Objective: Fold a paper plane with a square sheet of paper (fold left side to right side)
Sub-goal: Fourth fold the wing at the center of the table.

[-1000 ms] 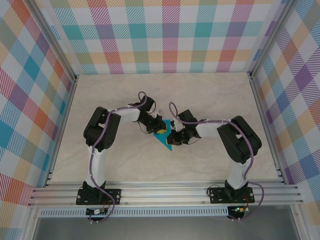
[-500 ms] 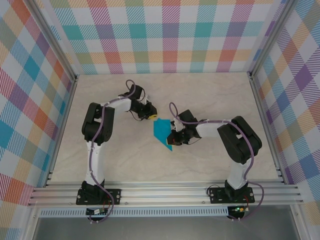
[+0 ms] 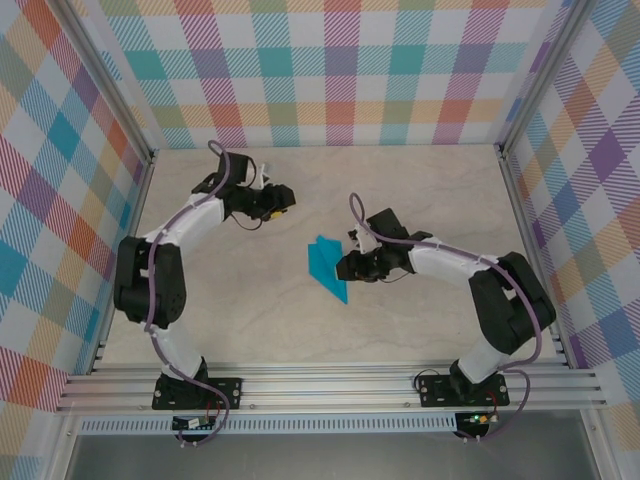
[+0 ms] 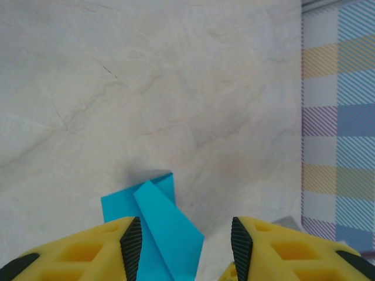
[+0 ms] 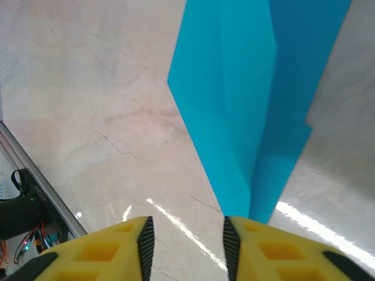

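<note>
The cyan-blue sheet of paper (image 3: 325, 268) lies on the table, folded into a narrow pointed dart with one flap slightly raised. My left gripper (image 3: 283, 200) is open, up and left of the paper and well apart from it. In the left wrist view the paper (image 4: 155, 225) lies on the table beyond the left gripper (image 4: 186, 246). My right gripper (image 3: 345, 266) sits just right of the paper and is open. In the right wrist view bare table shows between the jaws of the right gripper (image 5: 184, 243), and the paper (image 5: 252, 105) tapers toward the right finger (image 5: 275, 249).
Plaid walls (image 3: 330, 70) close in the table on three sides, one wall (image 4: 340, 117) lying along the right side in the left wrist view. An aluminium rail (image 3: 330, 385) runs along the near edge and shows as a rail (image 5: 23, 170) in the right wrist view.
The left arm swung up and left, away from the paper, and its jaws opened. The right gripper let go of the paper and backed slightly right. The paper stayed put.
</note>
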Tool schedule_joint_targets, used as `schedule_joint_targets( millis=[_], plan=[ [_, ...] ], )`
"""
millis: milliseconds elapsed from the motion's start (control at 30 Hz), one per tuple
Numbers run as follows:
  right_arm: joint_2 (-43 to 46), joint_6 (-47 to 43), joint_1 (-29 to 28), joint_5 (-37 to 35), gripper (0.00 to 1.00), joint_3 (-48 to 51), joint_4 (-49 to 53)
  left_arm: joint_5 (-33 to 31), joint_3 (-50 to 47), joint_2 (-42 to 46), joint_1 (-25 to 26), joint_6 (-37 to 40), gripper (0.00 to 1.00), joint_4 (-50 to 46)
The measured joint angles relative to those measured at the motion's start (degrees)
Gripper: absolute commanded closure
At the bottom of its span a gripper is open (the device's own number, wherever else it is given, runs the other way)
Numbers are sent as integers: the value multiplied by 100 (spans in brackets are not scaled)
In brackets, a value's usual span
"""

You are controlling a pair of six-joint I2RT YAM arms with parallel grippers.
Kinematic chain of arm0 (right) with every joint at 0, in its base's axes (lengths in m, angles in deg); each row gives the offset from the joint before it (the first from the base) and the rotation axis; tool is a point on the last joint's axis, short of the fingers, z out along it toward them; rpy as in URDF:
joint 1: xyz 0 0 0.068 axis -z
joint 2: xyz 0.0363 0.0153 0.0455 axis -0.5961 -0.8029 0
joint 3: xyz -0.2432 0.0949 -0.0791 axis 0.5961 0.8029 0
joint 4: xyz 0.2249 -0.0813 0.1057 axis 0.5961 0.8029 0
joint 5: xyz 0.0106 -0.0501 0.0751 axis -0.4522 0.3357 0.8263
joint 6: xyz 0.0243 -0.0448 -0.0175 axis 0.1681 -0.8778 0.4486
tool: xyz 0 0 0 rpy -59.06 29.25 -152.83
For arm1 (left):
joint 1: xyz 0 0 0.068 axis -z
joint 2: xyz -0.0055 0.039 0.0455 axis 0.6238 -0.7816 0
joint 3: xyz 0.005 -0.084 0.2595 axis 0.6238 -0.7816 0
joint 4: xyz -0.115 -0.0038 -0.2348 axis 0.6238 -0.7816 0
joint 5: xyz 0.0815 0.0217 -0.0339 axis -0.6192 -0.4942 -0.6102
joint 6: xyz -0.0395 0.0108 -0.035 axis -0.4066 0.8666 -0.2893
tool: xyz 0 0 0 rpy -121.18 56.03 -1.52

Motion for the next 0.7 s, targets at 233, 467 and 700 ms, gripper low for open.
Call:
schedule_joint_targets(
  millis=[233,467,700],
  plan=[
    [160,-26,498,-249,44,-7,-37,212,-1270,66,455,-581,52,837],
    [164,247,529,-271,41,101,-468,345,-1215,-726,973,-986,57,1331],
    [229,365,560,-278,41,221,-549,345,-767,-1294,1167,-1045,58,1458]
  ],
)
